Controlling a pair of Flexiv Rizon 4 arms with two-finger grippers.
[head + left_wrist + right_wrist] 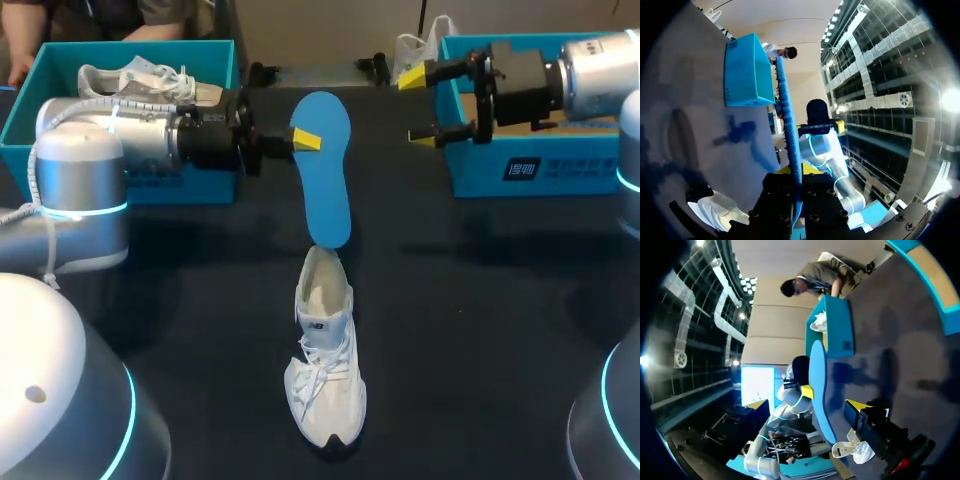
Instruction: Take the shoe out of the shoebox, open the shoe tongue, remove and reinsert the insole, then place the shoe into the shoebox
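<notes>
The left claw (306, 141) is closed on the blue insole (322, 170). Its fingers press the two flat faces near the wider end, and the insole is held up over the dark tabletop (480, 320). In the left wrist view only the thin edge of the insole shows, running ahead from between the fingers. The narrow end of the insole is just at the heel opening of the white shoe (326, 370); I cannot tell if they touch. The shoe stands on its sole on the tabletop, under and beside the left claw, with its heel toward the insole. The right claw (416, 108) is wide open and holds nothing. It faces the left claw from the other side of the insole and is apart from it. The right box (540, 170) is just behind the right claw. The left box (30, 110) is behind the left claw, and a second shoe (135, 80) lies in it.
</notes>
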